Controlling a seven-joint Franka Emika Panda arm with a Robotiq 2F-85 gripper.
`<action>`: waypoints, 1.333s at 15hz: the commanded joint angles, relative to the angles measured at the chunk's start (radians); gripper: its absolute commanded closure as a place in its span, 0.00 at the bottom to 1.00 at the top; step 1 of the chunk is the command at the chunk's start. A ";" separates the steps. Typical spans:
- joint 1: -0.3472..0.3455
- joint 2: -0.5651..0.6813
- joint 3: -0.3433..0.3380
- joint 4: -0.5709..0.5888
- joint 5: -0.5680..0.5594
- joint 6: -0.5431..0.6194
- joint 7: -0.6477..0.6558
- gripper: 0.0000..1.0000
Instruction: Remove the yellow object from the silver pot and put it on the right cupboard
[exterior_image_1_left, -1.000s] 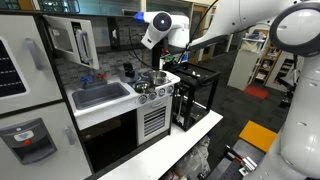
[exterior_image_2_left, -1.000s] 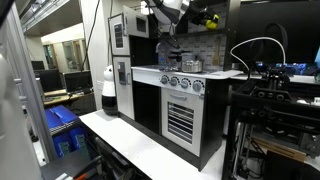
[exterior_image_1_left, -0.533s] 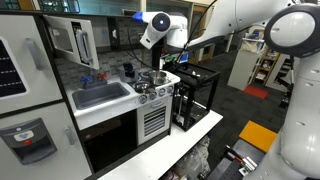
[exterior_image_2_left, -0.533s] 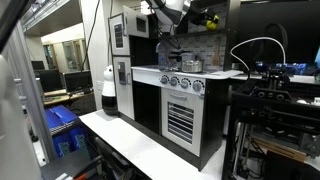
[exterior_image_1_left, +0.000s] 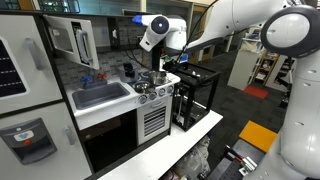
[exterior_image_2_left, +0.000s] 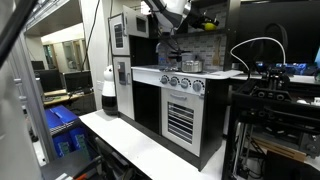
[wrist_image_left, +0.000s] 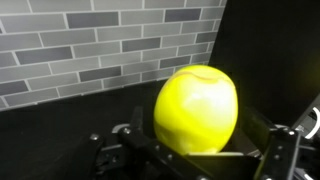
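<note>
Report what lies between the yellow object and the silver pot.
The dark shelf. In an exterior view the yellow object, resting on the shelf between the open gripper fingers, sits higher than the silver pot. The shelf and open air lie between them, with the brick backsplash behind.

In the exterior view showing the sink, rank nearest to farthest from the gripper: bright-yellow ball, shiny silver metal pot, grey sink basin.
1. bright-yellow ball: between the open gripper fingers, up by the wall.
2. silver pot: below it, on the stovetop.
3. grey sink basin: farther along the counter.
</note>
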 joint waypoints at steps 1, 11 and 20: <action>-0.008 0.018 -0.002 0.020 -0.021 0.026 0.024 0.00; 0.009 -0.042 0.019 0.016 0.109 -0.116 0.019 0.00; 0.057 -0.087 0.067 0.018 0.234 -0.236 0.000 0.00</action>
